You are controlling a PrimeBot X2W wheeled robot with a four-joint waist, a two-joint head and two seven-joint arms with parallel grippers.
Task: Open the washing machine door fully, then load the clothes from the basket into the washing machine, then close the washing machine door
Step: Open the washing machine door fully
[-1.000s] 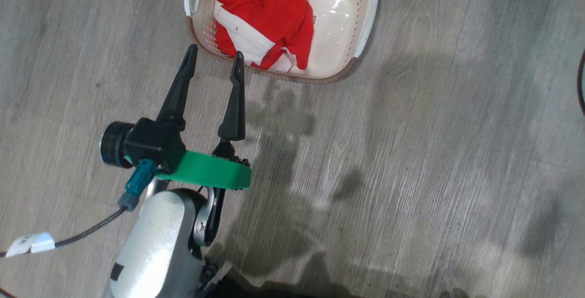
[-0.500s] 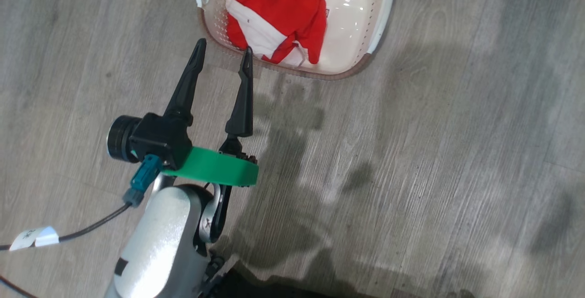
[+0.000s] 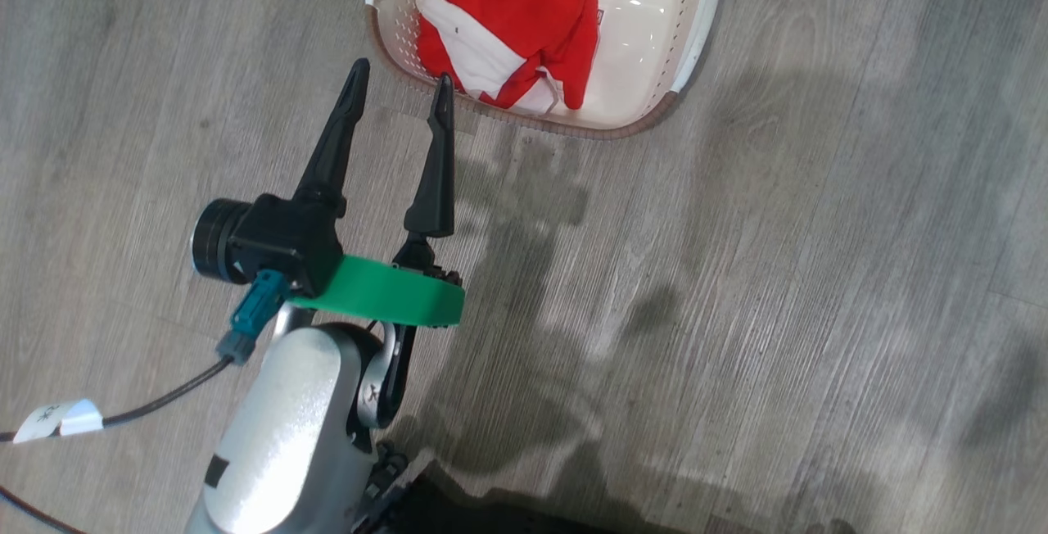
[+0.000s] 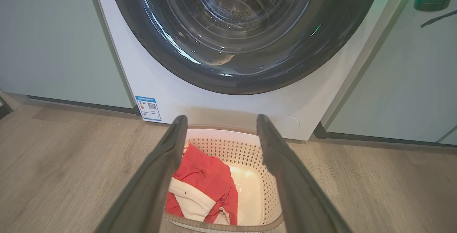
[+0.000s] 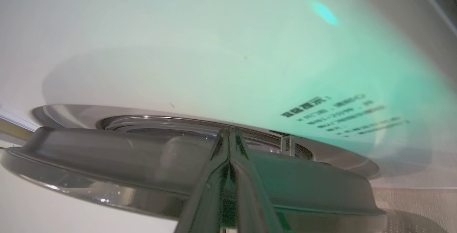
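Laundry corner, counted

One basket (image 3: 606, 131), one red garment (image 3: 508, 2), one washing machine (image 4: 200, 100), one door (image 4: 250, 86), one sticker (image 4: 148, 108), two cabinets (image 4: 53, 40), two claws: left claw (image 3: 401, 73), right claw (image 5: 229, 133).

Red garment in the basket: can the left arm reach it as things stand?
Probably yes. The left gripper is open, pointed at the red garment, just short of the basket rim; nothing lies between.

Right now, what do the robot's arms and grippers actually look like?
The left gripper has two long, tapering black fingers on a black block, above a bright green band. Its forearm is glossy silver-white. A teal plug feeds a black cable bearing a white tag. The right gripper has similar dark fingers.
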